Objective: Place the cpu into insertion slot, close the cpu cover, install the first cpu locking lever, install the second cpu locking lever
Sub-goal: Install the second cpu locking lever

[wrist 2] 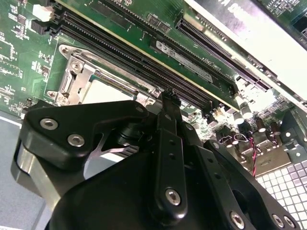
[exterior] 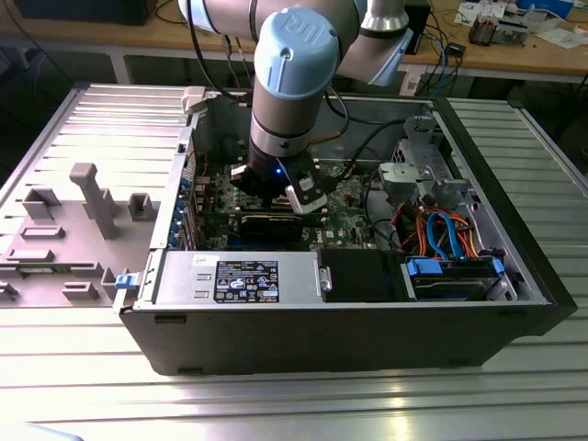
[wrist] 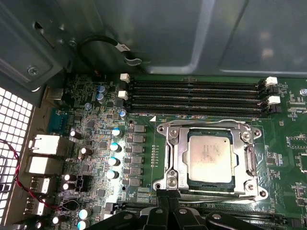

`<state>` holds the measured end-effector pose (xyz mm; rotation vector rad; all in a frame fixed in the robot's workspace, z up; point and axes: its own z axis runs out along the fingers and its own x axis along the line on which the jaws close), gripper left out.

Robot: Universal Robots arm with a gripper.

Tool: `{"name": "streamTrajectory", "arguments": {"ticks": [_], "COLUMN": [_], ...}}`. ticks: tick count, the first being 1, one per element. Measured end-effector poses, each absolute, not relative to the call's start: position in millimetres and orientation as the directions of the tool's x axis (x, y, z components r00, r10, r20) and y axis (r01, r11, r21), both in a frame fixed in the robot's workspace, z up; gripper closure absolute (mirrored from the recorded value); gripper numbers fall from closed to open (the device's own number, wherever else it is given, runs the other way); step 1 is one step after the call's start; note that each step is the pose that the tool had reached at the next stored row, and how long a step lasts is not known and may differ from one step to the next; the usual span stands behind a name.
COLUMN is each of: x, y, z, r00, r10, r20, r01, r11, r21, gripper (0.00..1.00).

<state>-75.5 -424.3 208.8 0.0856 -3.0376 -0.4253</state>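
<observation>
The cpu lies flat in the insertion slot on the green motherboard, its dull silver top showing through the window of the cpu cover, which is folded down over it. One thin wire lever runs along the socket edge beside the memory slots. Another lever runs along the opposite edge. My gripper is shut, its tips together right at the end of that second lever, by the socket corner. In the second wrist view the gripper stands at the socket rim. In the exterior view the gripper reaches down inside the case.
Long black memory slots lie beside the socket. Capacitors and rear ports stand on its other side. A black expansion card, grey power supply, drive cage and cables crowd the case.
</observation>
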Motion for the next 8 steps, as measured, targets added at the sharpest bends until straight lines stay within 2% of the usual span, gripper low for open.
{"name": "streamTrajectory", "arguments": {"ticks": [8], "x": [-75.5], "y": [-424.4], "z": [208.7], "r00": [-0.996], "r10": [-0.065], "r20": [0.065], "r01": [-0.045], "r11": [0.96], "r21": [0.277], "gripper": [0.89]}}
